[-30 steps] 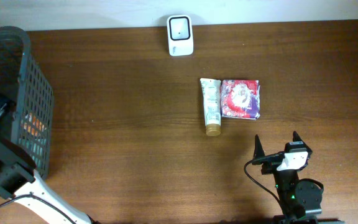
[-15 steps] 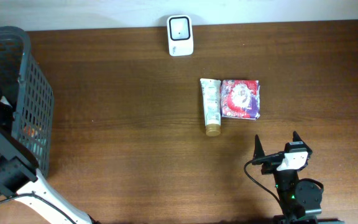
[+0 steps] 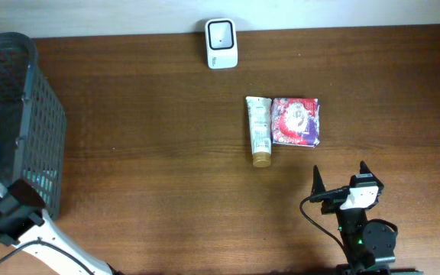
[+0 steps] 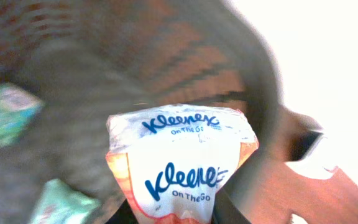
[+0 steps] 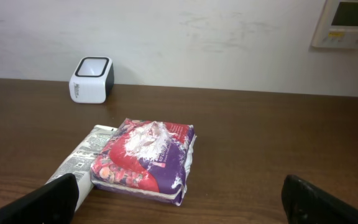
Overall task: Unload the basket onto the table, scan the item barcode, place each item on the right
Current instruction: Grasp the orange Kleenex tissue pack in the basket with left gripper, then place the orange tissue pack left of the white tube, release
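Pick-up step of the scan task. The left fingers (image 4: 227, 210) were narrowed on the lower edge of a Kleenex tissue pack (image 4: 182, 162), held over the dark mesh basket (image 3: 44, 114) at the left end of the bench (image 3: 151, 168). Motion blur hid the contact itself, and no barcode showed on the face toward the wrist camera. The right fingers (image 5: 48, 202) stood wide and empty near the front edge, apart from the tube (image 3: 260, 130) and purple packet (image 3: 296, 121) lying side by side. Judged next move: carrying the pack clear of the basket wall and across to the white barcode scanner (image 3: 221, 43) at the far edge, then turning the pack until its code faced the scanner window
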`<state>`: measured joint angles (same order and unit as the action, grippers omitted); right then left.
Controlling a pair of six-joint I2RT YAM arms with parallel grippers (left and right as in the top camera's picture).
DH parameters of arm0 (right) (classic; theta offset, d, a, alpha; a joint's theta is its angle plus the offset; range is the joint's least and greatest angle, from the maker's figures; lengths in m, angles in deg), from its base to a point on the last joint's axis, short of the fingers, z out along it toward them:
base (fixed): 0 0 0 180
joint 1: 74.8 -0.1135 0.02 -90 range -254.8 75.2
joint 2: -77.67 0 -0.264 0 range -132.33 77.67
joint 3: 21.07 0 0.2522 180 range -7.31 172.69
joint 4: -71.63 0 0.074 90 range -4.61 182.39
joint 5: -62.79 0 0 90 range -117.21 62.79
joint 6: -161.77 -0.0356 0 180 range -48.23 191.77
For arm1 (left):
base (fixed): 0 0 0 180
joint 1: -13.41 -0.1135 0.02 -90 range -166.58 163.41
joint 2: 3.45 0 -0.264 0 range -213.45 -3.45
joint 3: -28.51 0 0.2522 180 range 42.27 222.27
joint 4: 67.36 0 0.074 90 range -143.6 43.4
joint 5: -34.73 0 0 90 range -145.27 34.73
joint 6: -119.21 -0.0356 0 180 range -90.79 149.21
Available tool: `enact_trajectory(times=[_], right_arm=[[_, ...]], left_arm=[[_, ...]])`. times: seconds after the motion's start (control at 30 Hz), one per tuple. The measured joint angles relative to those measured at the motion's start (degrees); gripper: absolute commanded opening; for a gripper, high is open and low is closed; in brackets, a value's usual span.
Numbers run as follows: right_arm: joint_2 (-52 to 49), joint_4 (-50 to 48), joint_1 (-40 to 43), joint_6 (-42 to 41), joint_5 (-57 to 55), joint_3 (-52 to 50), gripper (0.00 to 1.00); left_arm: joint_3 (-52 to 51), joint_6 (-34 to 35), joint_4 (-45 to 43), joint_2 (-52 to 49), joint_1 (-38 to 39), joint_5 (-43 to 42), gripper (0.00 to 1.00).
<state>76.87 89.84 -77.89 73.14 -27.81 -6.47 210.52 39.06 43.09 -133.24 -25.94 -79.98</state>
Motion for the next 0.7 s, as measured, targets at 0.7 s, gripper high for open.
enact_trajectory(times=[0.7], right_arm=[[0.0,-0.02,0.0,-0.02,0.0,0.0,0.99]], left_arm=[[-33.9,0.68,-12.81,10.82,57.16,13.7,0.29]])
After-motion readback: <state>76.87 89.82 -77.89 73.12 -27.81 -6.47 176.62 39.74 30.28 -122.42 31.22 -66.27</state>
